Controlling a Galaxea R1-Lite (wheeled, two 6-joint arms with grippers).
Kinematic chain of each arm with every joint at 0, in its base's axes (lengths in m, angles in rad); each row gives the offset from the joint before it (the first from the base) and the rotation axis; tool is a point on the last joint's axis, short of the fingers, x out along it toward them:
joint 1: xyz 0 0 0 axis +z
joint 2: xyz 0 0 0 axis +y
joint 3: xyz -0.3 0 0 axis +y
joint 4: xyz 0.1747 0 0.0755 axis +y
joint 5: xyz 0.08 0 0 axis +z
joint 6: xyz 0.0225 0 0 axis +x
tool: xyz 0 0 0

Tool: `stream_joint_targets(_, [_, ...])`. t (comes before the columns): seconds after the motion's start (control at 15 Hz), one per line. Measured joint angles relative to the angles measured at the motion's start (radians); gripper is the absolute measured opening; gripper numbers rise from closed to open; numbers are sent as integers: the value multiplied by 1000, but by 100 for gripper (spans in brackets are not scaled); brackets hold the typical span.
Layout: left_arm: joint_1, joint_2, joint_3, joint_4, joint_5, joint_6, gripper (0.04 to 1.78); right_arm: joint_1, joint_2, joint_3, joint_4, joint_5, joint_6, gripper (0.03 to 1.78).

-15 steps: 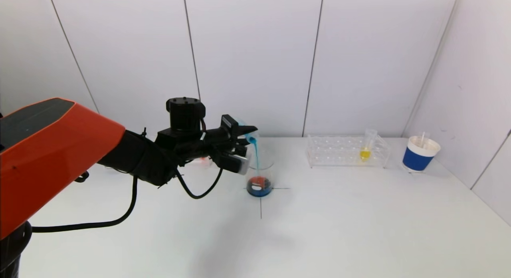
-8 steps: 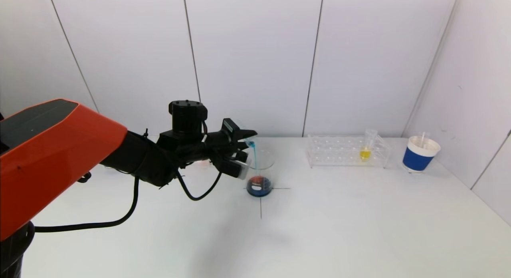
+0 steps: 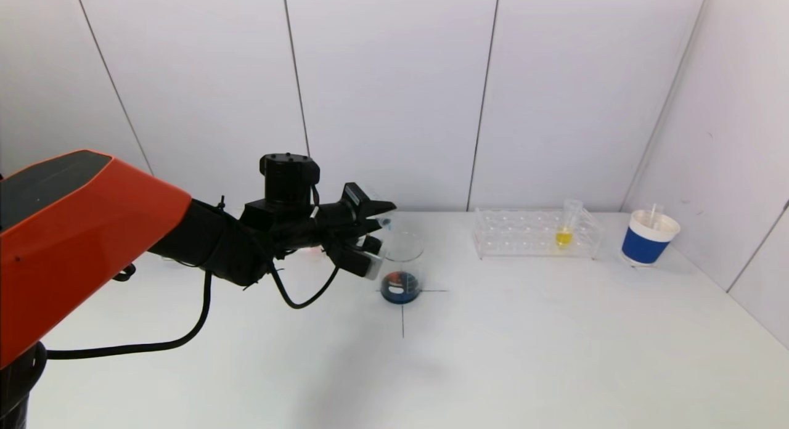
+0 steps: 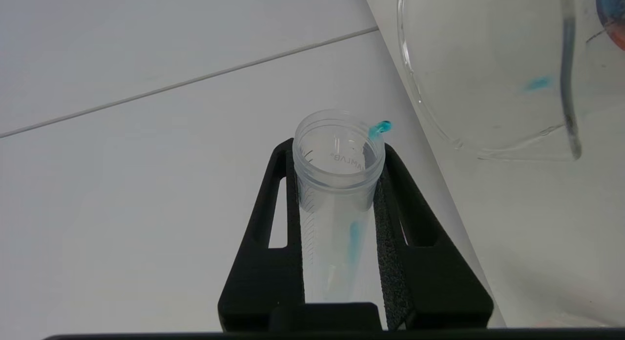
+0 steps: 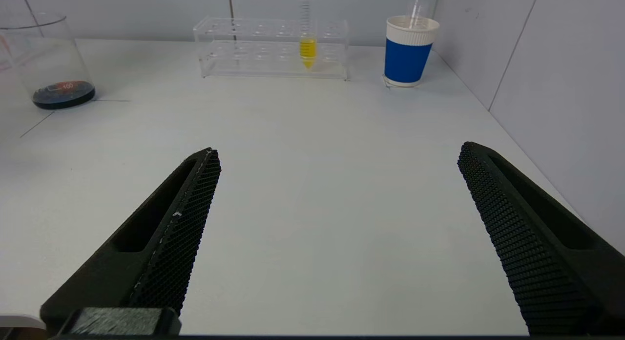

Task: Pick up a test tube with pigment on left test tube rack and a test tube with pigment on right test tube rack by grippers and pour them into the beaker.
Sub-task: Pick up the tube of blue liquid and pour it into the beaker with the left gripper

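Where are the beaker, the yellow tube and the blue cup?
beaker (image 3: 401, 265), head view, glass wall.
yellow tube (image 3: 564, 236), head view, yellow liquid.
blue cup (image 5: 407, 60), right wrist view, blue band.

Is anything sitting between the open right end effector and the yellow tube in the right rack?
Nothing visible. In the right wrist view, bare table runs from the right end effector to the rack holding the yellow tube. The blue cup stands beside the rack, off that line.
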Motion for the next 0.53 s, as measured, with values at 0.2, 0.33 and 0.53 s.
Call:
stream_joint_targets(0.2, [0,-8,1,1,1,9,44,0,0,0,0,0,0,177])
stream_joint_targets(0.33, [0,-13,4,1,0,10,44,0,0,0,0,0,0,177])
stream_joint_targets(0.53, [0,-22,8,1,0,19,44,0,0,0,0,0,0,177])
